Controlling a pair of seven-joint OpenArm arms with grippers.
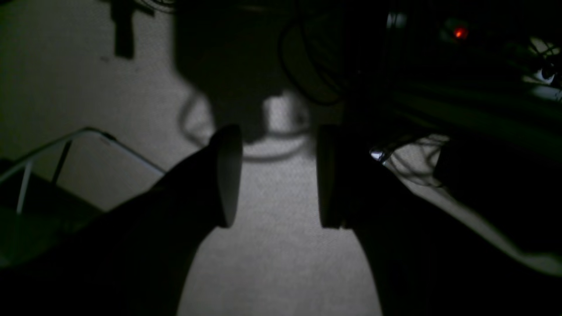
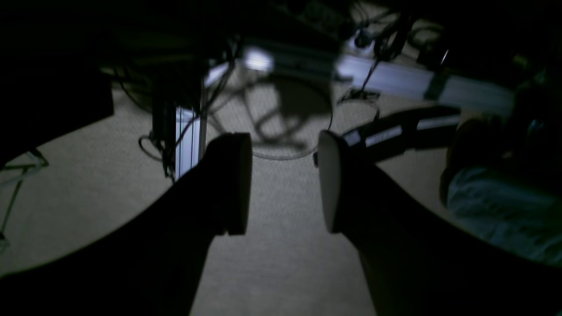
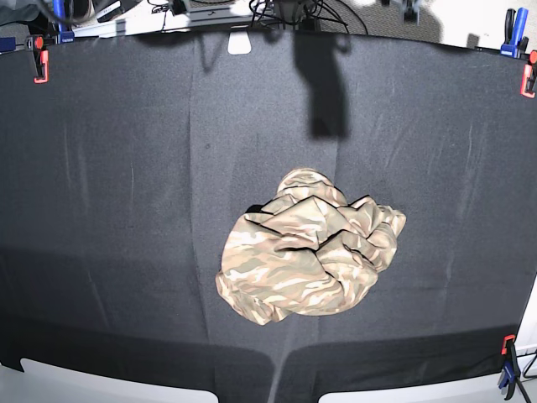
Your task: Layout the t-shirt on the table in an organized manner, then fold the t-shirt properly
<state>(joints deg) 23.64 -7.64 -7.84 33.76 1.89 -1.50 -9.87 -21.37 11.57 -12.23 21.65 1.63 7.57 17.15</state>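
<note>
The t-shirt (image 3: 306,248) lies crumpled in a camouflage heap a little right of the middle of the black table (image 3: 126,168), in the base view. Neither arm shows in that view. In the dim left wrist view my left gripper (image 1: 279,175) is open, with nothing between its fingers and pale carpet below. My right gripper (image 2: 283,182) is likewise open and empty over carpet in the right wrist view. The shirt and the table do not appear in either wrist view.
Red-and-blue clamps (image 3: 39,63) (image 3: 529,75) (image 3: 507,378) grip the table's edges. A dark shadow (image 3: 323,84) falls on the far middle of the cloth. Cables (image 2: 272,131) and a metal rail (image 2: 386,79) lie on the floor; a thin frame (image 1: 88,131) stands at the left.
</note>
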